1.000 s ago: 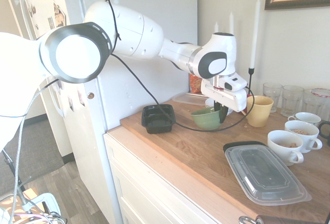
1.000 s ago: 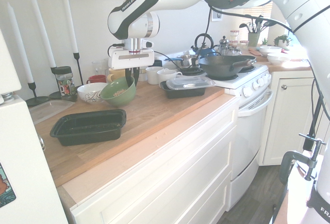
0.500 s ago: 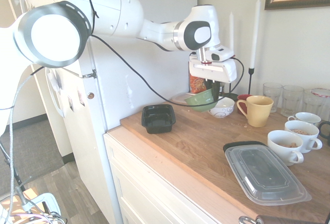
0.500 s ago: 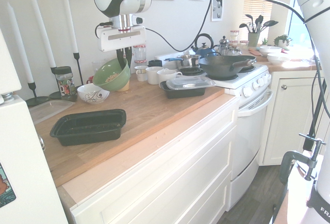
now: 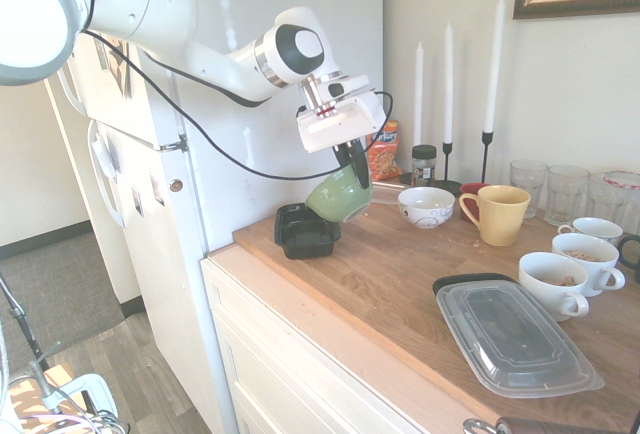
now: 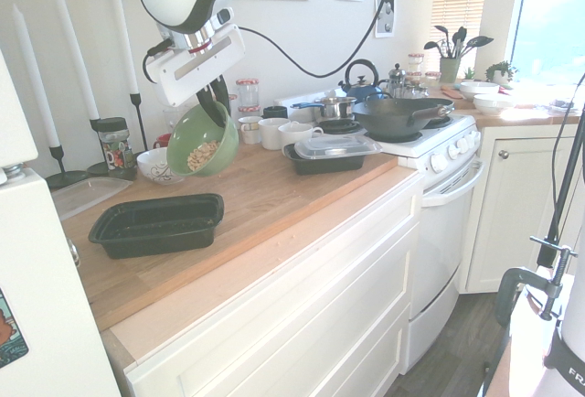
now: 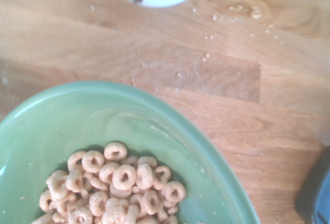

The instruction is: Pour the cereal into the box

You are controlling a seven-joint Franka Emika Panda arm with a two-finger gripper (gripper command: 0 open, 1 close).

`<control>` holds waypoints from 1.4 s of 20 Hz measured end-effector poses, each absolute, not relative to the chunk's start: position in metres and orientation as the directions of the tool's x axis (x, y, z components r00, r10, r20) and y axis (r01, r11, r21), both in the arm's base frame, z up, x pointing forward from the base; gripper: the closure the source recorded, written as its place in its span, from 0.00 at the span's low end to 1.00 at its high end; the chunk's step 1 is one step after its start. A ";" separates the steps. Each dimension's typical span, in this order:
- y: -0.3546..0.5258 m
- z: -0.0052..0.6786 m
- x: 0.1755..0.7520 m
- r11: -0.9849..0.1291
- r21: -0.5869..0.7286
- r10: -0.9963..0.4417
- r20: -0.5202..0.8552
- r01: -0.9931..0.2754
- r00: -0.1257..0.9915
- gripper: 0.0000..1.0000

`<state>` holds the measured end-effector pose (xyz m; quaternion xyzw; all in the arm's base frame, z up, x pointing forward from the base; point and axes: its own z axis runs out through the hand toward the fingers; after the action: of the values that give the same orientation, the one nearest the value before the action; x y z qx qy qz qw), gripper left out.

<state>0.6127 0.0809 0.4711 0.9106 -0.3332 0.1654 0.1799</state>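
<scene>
My gripper (image 5: 352, 157) (image 6: 218, 97) is shut on the rim of a green bowl (image 5: 339, 195) (image 6: 203, 140) (image 7: 62, 126), which hangs tilted in the air. Tan ring-shaped cereal (image 6: 202, 154) (image 7: 116, 185) lies heaped in the bowl's low side. The box (image 5: 306, 229) (image 6: 155, 224), a small black plastic tray, sits on the wooden counter near its fridge-side end, below and a little beyond the bowl. Nothing shows inside the tray.
A white patterned bowl (image 5: 426, 206) (image 6: 159, 165), a yellow mug (image 5: 499, 214), white cups (image 5: 558, 283), glasses, candlesticks (image 5: 487, 149) and an orange snack bag (image 5: 382, 159) stand toward the wall. A clear-lidded black container (image 5: 512, 332) (image 6: 331, 152) lies on the counter. The fridge (image 5: 290, 104) borders the tray's end.
The gripper has lifted the green bowl off the counter, carried it toward the black tray and tipped it, so the cereal has slid to its low side.
</scene>
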 end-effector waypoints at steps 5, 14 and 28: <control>0.117 0.455 0.600 -0.715 0.312 -0.413 0.534 -0.625 0.738 1.00; 0.181 0.439 0.592 -0.690 0.473 -0.142 0.654 -0.548 0.743 1.00; 0.216 0.440 0.591 -0.629 0.586 0.097 0.711 -0.511 0.696 1.00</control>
<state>0.5914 0.2155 0.4403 0.8237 -0.1255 0.3691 0.4117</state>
